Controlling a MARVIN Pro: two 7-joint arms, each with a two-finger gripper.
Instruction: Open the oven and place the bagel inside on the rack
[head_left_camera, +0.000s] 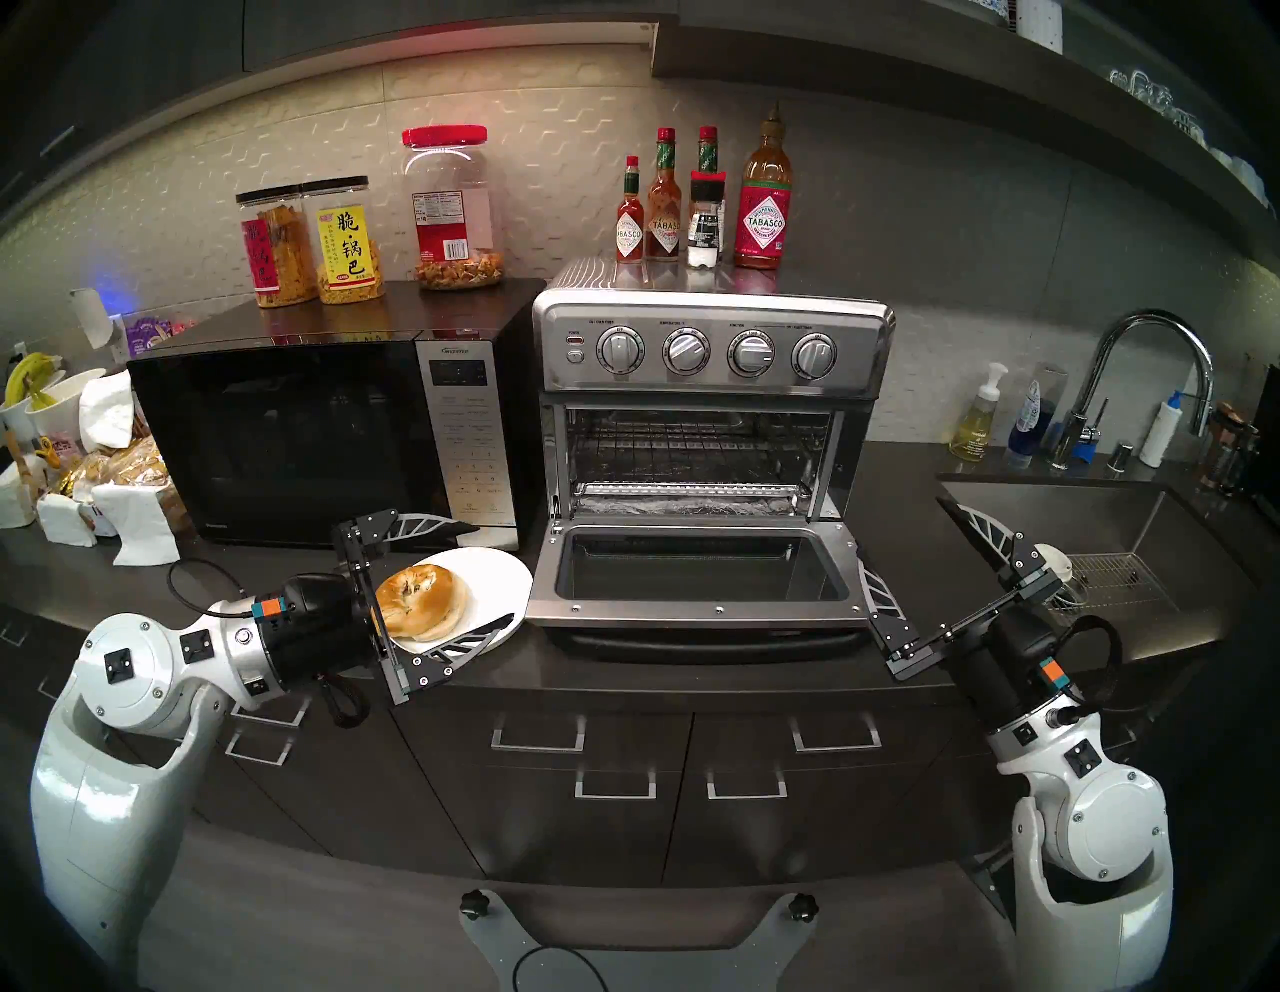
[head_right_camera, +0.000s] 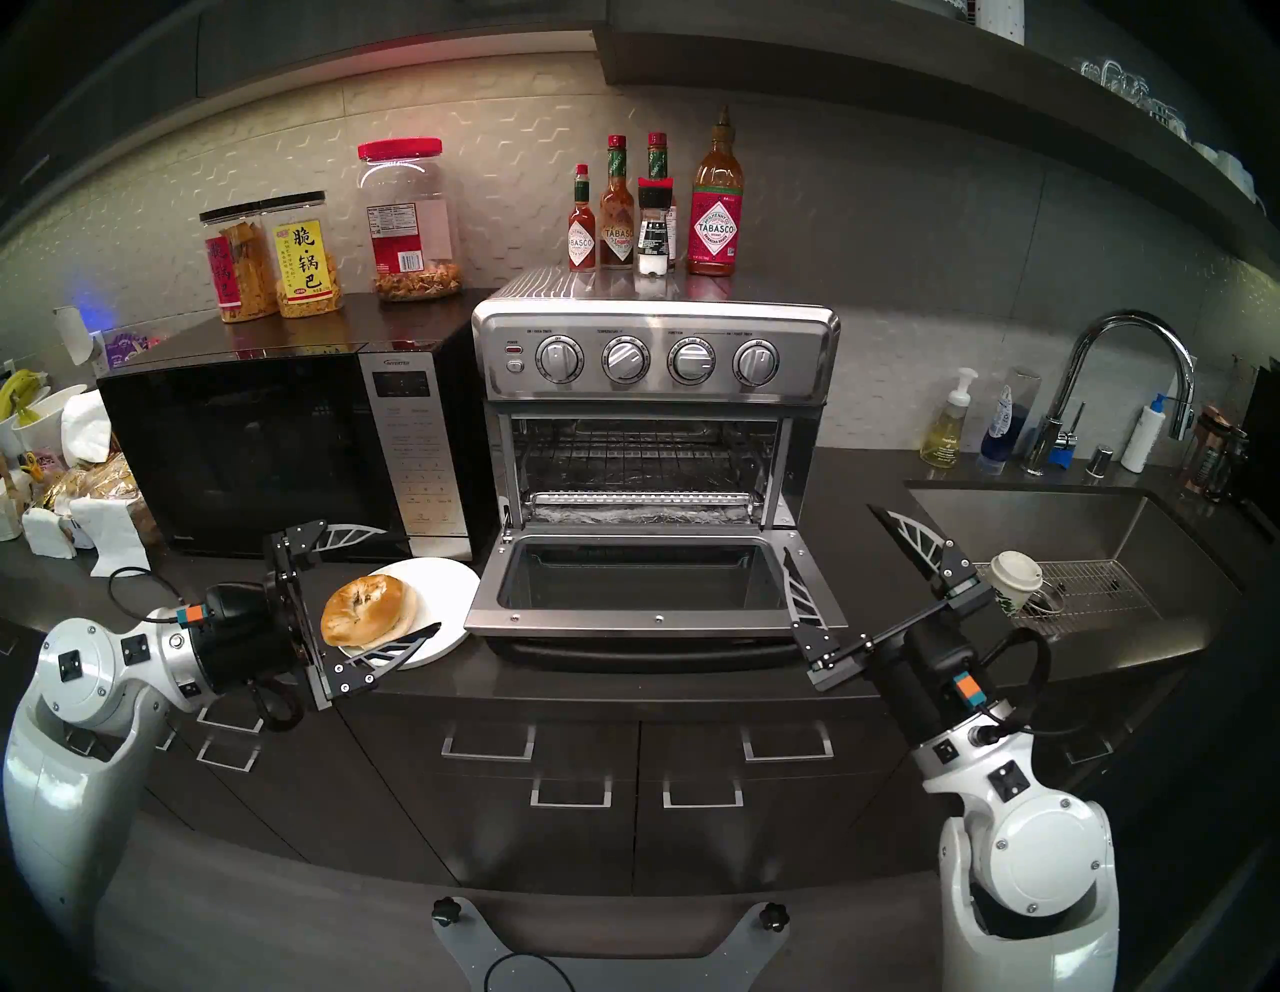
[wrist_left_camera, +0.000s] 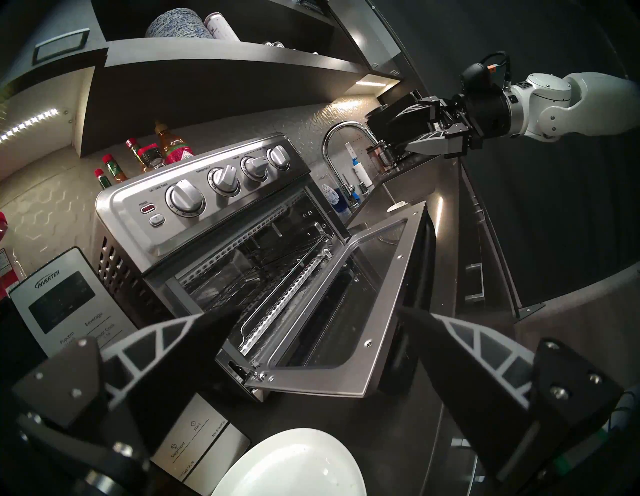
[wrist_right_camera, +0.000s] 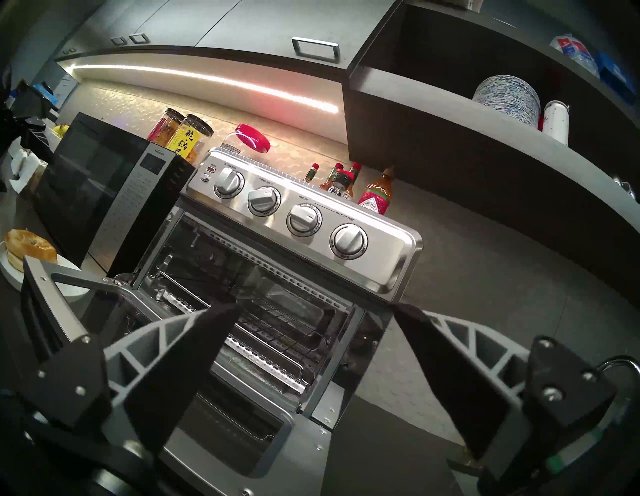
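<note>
1. Oven (head_left_camera: 710, 360) interior first: we see the stainless box standing on the dark table (head_left_camera: 692, 668), its glass door (head_left_camera: 699, 578) dropped flat toward us. Inside, the dark wire rack (head_left_camera: 692, 443) spans the width and carries nothing; below it sits a foil-lined tray (head_left_camera: 692, 500) with a ribbed front edge.
2. We find the bagel (head_left_camera: 424, 601) on a round white plate (head_left_camera: 502, 578), just left of the open door and in front of the black microwave (head_left_camera: 325, 443). Its two ring halves are stacked, the browned crust facing up.
3. Our left gripper (head_left_camera: 465, 580) hangs level at the plate with its jaws spread wide, one finger toward the microwave and one over the plate's near rim. From the head views the bagel lies between the two fingers; we cannot tell whether either one touches it.
4. Our right gripper (head_left_camera: 918, 558) is off the door's right corner, jaws also spread wide and holding nothing. One finger is seen against the sink (head_left_camera: 1108, 516), the other beside the door's edge.
5. Three clear jars stand on top of the microwave: two black-lidded ones (head_left_camera: 312, 239) packed with golden crisps, and a red-lidded one (head_left_camera: 450, 208) with only a low layer of snacks at its bottom.
6. On the oven's roof we count several hot sauce bottles (head_left_camera: 703, 201) and a small shaker among them.
7. A white lidded cup (head_right_camera: 1015, 578) sits in the sink.
</note>
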